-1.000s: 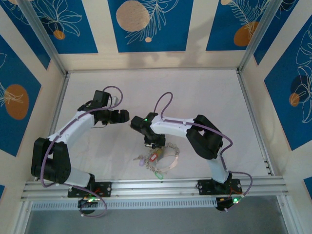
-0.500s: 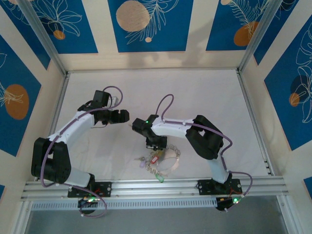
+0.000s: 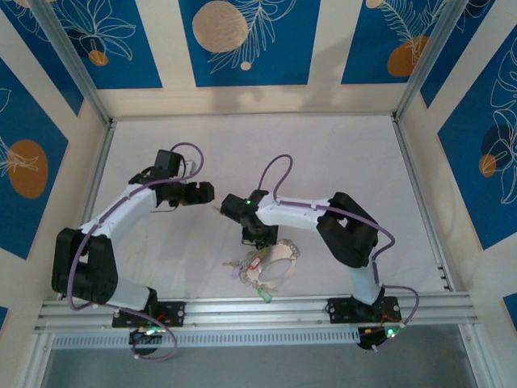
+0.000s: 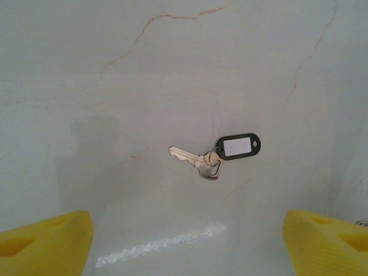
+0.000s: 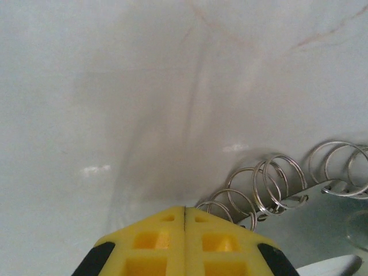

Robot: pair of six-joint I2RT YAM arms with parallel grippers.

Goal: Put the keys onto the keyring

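Observation:
A silvery key with a black, white-labelled tag (image 4: 221, 152) lies flat on the white table, ahead of my left gripper (image 4: 187, 247). That gripper is open, its yellow fingertips (image 4: 46, 244) wide apart and above the table. The keyring (image 3: 284, 257), a broad, flat, pale loop, lies near the front edge with several keys with coloured tags (image 3: 246, 271) bunched at its left. My right gripper (image 3: 258, 238) is down at the loop's far rim with its yellow fingers (image 5: 185, 236) pressed together. Small split rings (image 5: 276, 184) strung on the loop (image 5: 330, 185) run in under the fingertips. Whether the loop is pinched is hidden.
The aluminium rail (image 3: 258, 305) of the near edge runs just in front of the keyring. A green-tagged key (image 3: 265, 297) lies almost against it. Side rails and patterned walls enclose the table (image 3: 339, 162).
My right gripper has closed its fingers fully at the keyring's rim, and the loop and tagged keys have shifted and drawn in a little. The left arm has stayed still.

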